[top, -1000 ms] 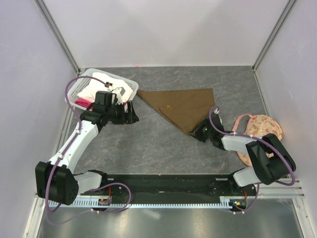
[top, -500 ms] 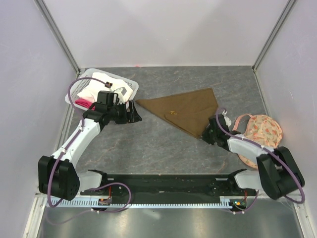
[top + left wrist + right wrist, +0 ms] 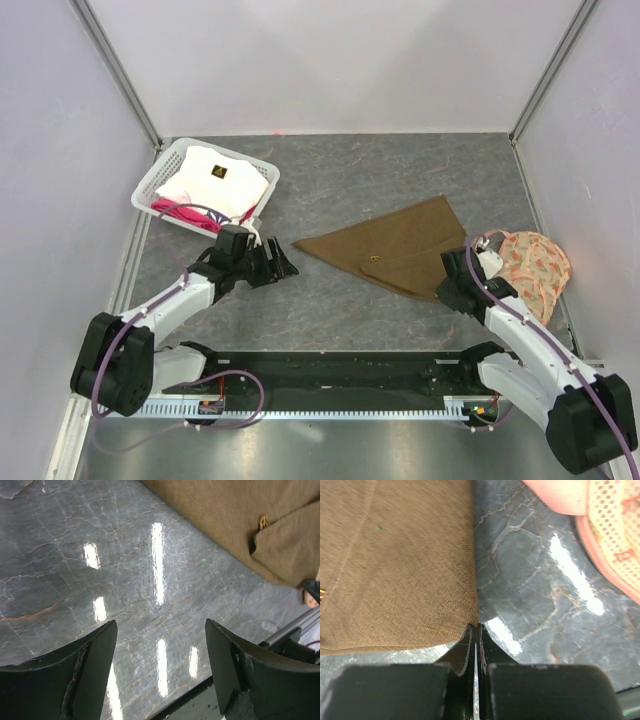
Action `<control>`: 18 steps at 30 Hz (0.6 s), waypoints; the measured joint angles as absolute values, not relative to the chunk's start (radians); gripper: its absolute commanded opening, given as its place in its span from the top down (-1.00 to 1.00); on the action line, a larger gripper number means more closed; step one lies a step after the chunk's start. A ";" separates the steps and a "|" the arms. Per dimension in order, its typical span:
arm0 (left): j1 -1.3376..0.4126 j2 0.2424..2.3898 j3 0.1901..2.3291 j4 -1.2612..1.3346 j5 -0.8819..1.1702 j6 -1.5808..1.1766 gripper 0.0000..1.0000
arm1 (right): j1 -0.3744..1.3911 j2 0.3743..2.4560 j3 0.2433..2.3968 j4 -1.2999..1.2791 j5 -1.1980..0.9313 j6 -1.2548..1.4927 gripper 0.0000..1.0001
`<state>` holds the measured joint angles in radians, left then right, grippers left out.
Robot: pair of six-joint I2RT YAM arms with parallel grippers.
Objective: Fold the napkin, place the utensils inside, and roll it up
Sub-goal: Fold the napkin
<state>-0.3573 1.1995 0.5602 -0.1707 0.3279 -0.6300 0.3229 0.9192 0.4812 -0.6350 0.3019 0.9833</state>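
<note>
The olive-brown napkin (image 3: pixel 400 245) lies folded into a triangle right of the table's middle, also seen in the left wrist view (image 3: pixel 235 510) and the right wrist view (image 3: pixel 395 565). A small gold emblem is stitched on the cloth near a fold edge. My right gripper (image 3: pixel 447 290) (image 3: pixel 478 626) is shut, its tips pinching the napkin's near right corner. My left gripper (image 3: pixel 285 265) (image 3: pixel 161 625) stands open over bare table just left of the napkin's left tip, holding nothing.
A white basket (image 3: pixel 150 185) holding a white cloth and something pink sits at the back left. A peach floral fabric piece (image 3: pixel 530 265) (image 3: pixel 615 525) lies right of the napkin, close to the right arm. Walls enclose the table on three sides.
The right gripper shut on the napkin's corner and dragged the cloth toward the near right, turning it. The left arm drew back from the basket toward the near edge, still open.
</note>
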 measured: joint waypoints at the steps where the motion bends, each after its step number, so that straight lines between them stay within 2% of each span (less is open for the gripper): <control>1: -0.364 1.194 0.532 -0.131 0.314 -0.654 -0.53 | 0.323 0.900 0.481 -0.651 0.305 0.984 0.91; 2: -0.370 1.191 0.510 -0.100 0.304 -0.675 -0.52 | 0.321 0.886 0.481 -0.662 0.308 0.984 0.82; 3: -0.374 1.190 0.494 -0.075 0.293 -0.693 -0.52 | 0.321 0.876 0.481 -0.672 0.308 0.984 0.47; 6: -0.396 1.190 0.442 0.029 0.254 -0.756 -0.49 | 0.321 0.875 0.481 -0.685 0.310 0.976 -0.20; 10: -0.408 1.234 0.411 0.163 0.209 -0.834 -0.47 | 0.320 0.885 0.483 -0.717 0.317 0.953 -0.39; 18: -0.435 1.422 0.423 0.359 0.124 -0.968 -0.34 | 0.320 0.864 0.570 -0.762 0.334 0.925 -0.44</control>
